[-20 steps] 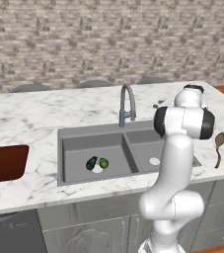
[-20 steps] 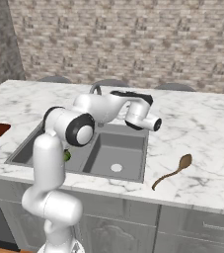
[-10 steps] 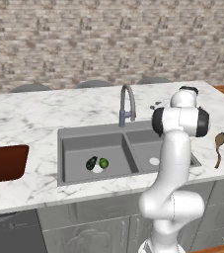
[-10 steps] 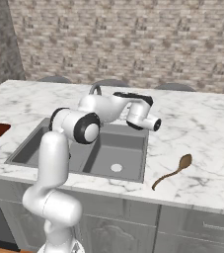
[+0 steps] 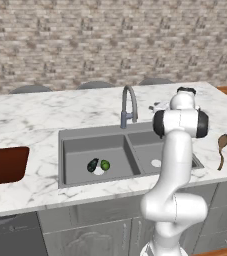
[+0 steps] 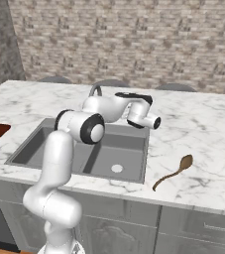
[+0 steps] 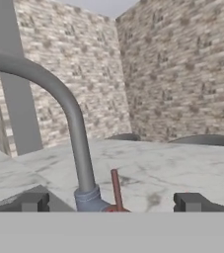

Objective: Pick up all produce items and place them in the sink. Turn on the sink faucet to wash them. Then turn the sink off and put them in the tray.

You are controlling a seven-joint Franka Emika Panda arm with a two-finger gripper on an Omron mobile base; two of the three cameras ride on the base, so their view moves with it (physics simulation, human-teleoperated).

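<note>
Hidden and cut-off parts

The tray (image 5: 5,165) runs off the left edge; the faucet (image 7: 69,118) spout leaves the hand view's left side — in the right base view the arm covers most of it.

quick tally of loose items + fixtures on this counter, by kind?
produce: 2, dark oblong and green ball, both in the sink's left basin
wooden spoon: 1
tray: 1
faucet: 1
sink: 1, with two basins
total: 6

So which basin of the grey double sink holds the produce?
The basin left of the faucet in the left base view: dark oblong and green ball lie there.
</note>
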